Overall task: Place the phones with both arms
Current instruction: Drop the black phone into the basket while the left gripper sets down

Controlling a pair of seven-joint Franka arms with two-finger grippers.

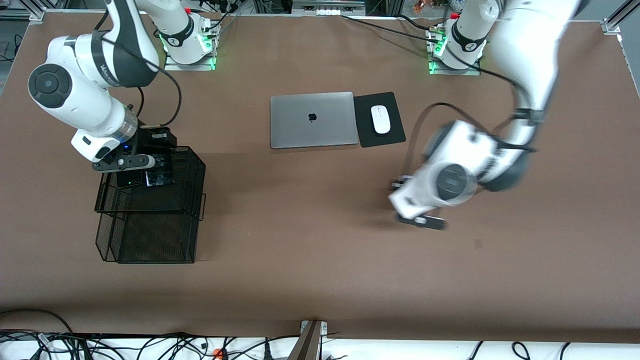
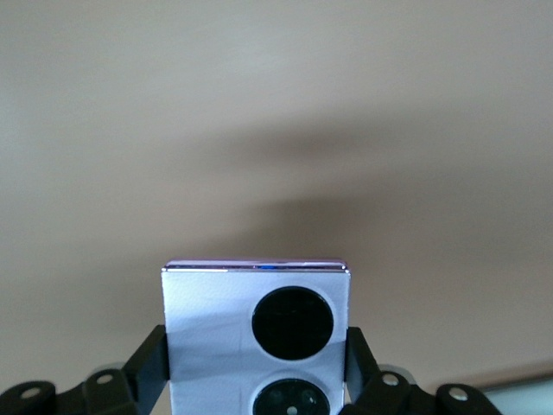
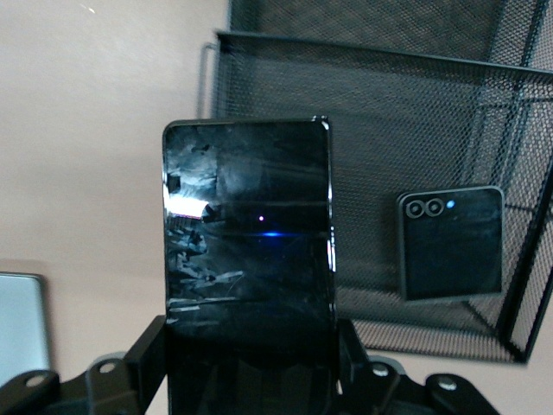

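Note:
My right gripper (image 1: 150, 167) is over the upper tier of a black mesh tray (image 1: 192, 170), shut on the long slim black phone (image 1: 159, 176). In the right wrist view the gripper (image 3: 251, 354) clamps this phone (image 3: 249, 233) by its long sides. The small squarish black phone (image 3: 451, 244) lies in the mesh tray (image 3: 363, 104) and also shows in the front view (image 1: 128, 180). My left gripper (image 1: 421, 220) hangs over bare table toward the left arm's end, blurred. In the left wrist view it (image 2: 257, 359) is shut on the pale lilac phone (image 2: 207, 320) with two black circles.
A closed silver laptop (image 1: 312, 120) lies mid-table, with a white mouse (image 1: 381, 119) on a black pad (image 1: 395, 136) beside it. The tray's lower tier (image 1: 150, 240) juts out nearer the front camera. Cables run along the table's front edge.

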